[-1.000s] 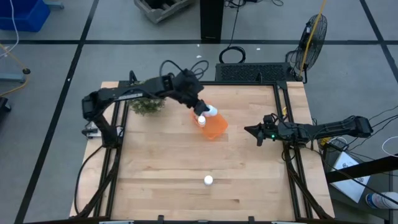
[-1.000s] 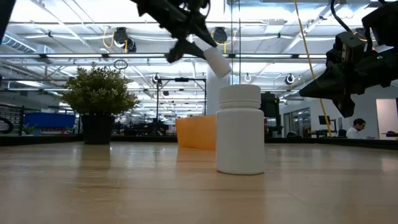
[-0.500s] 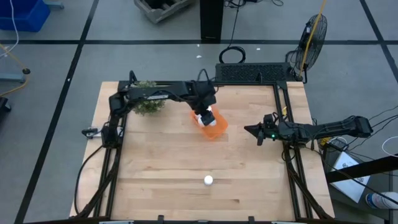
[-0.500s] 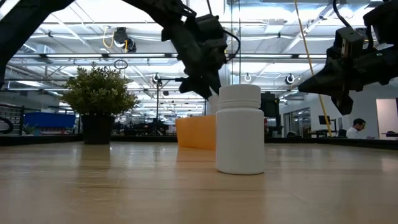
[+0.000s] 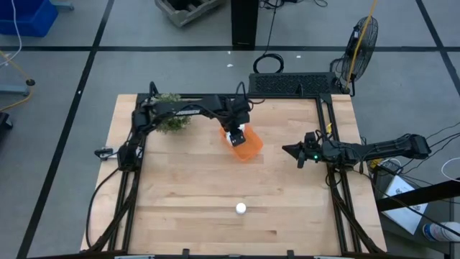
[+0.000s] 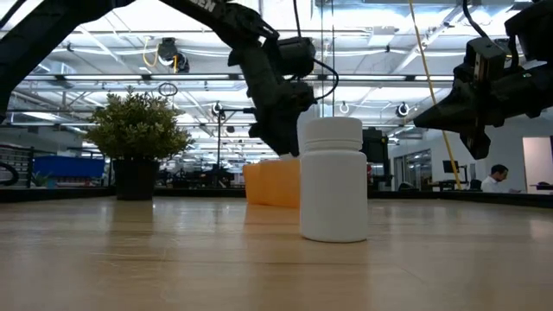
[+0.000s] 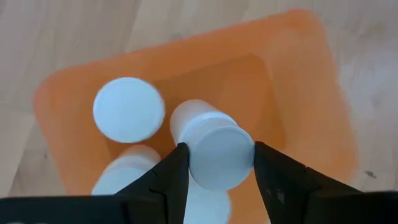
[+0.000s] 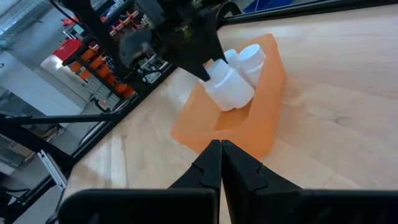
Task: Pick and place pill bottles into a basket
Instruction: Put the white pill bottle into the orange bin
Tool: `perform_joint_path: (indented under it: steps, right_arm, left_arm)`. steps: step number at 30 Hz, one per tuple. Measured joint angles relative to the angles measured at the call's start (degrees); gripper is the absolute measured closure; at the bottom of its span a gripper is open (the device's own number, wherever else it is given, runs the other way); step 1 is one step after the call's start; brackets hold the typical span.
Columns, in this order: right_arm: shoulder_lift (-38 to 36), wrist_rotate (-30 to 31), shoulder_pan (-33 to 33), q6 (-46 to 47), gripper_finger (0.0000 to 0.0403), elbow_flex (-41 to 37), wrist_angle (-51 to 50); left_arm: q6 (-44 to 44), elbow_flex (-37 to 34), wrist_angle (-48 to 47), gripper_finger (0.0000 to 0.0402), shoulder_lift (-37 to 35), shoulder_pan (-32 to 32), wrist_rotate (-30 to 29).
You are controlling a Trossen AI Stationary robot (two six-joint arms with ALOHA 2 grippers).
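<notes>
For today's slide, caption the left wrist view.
Left gripper holds a pill bottle over the orange basket.

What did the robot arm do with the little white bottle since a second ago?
The left tool, shut on a small white plastic pill bottle, lowered the bottle into the bright orange rectangular plastic basket, beside the bottles already there. The lone white bottle on the wooden table, the green potted plant and the waiting right tool stayed put.

The left arm is stretched across the table, its left gripper pointed down and clamped on a load. The right gripper is held closed, hovering at the table's right side.
</notes>
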Motion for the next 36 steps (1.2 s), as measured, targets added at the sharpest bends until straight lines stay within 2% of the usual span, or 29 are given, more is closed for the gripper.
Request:
perform_joint_path:
  steps: [6,15,22,26,30,36]
  right_arm:
    - [-0.02,0.11,0.0,-0.11,0.0403,0.0,0.0]
    - [0.02,0.17,0.0,-0.2,0.0403,0.02,-0.44]
    - [0.01,0.2,0.0,-0.07,0.0403,0.0,-0.26]
    - [0.02,1.52,0.0,-1.14,0.0403,0.02,0.02]
    - [-0.02,1.77,0.0,-1.29,0.0403,0.0,0.63]
    - [-0.02,1.76,0.0,-1.5,0.0403,0.02,0.92]
  left_arm:
    - [-1.9,-0.04,-1.04,0.0241,1.23,0.64,-1.47]
    - [-2.56,-0.08,-0.82,0.0176,1.49,0.85,-0.7]
    - [-4.92,-0.09,-0.54,0.0151,1.3,0.85,-1.03]
    - [-7.85,-0.12,-0.93,0.0149,0.71,0.85,1.95]
    - [-8.77,-0.15,-0.97,0.0192,-1.31,0.32,4.17]
    - [-8.62,-0.15,-0.52,0.0327,-5.65,-1.58,2.49]
